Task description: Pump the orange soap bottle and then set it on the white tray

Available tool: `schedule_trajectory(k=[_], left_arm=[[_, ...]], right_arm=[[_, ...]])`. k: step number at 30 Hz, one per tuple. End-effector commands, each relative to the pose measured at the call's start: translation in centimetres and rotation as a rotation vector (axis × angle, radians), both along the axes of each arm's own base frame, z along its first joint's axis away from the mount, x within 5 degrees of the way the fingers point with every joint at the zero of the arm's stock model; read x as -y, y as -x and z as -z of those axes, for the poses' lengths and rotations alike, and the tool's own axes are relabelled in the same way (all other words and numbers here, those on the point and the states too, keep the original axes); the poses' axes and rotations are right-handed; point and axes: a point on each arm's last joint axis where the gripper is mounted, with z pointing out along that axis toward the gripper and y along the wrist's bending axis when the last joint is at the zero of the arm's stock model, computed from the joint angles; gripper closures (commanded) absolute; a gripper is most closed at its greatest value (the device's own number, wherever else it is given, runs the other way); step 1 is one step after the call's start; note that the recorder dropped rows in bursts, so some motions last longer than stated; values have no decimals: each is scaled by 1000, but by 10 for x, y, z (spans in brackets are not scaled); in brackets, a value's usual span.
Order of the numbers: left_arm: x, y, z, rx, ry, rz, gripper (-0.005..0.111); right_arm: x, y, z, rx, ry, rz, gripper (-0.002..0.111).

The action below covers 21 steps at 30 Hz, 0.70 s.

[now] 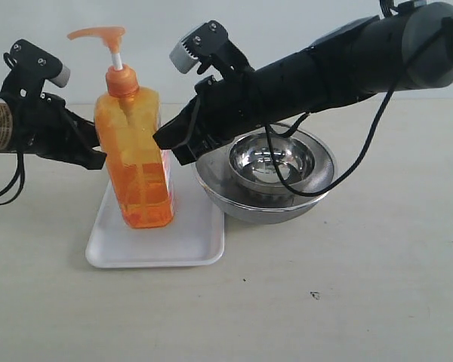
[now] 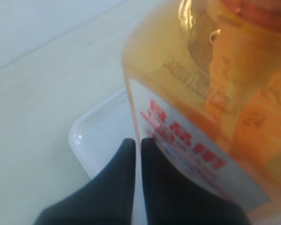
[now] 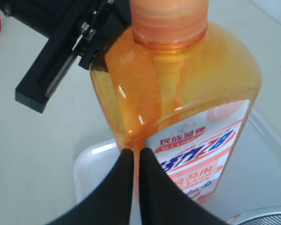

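The orange soap bottle [image 1: 136, 166] stands upright on the white tray [image 1: 189, 245], its orange pump head raised on the white stem. My left gripper [image 1: 100, 158] is shut with nothing between its jaws, its tip at the bottle's left side. My right gripper [image 1: 160, 141] is also shut and empty, its tip against the bottle's right side at mid-height. In the left wrist view, the left gripper [image 2: 137, 143] points at the label edge of the bottle [image 2: 215, 93] over the tray [image 2: 98, 136]. In the right wrist view, the right gripper [image 3: 136, 152] meets a corner of the bottle [image 3: 178, 93] above the tray [image 3: 91, 164].
A large steel bowl [image 1: 317, 192] with a smaller steel bowl [image 1: 275, 162] inside stands just right of the tray, under my right arm. Its rim [image 3: 262, 216] shows in the right wrist view. A black cable hangs from the right arm over the bowls.
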Motion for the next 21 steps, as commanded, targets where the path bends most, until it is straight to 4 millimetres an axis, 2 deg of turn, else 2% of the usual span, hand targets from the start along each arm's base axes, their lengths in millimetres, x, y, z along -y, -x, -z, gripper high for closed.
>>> schedule_trajectory(k=[1,6,10,13,15,16,21], left_arm=[[2,-1,-4,26,22,19,102],[2,-1,-4,26,21,18,102],[-11,2,-8,16,-62,-112,102],[-20,17,-23,52,-103,-169,102],[-21,33,-36,81,-73,-188,102],[-23,47,-50,106,-23,-218,102],[-28,98,-74,194,55,-255,102]], right_arm=[[-1,1,-2,5,-4,-15,106],[-1,1,-1,8,-1,-8,106],[2,-2,0,41,46,12,106],[10,-7,-4,102,126,79,108],[15,-8,-13,136,152,122,108],[20,-6,-25,152,146,125,108],[47,-1,-64,148,77,169,108]])
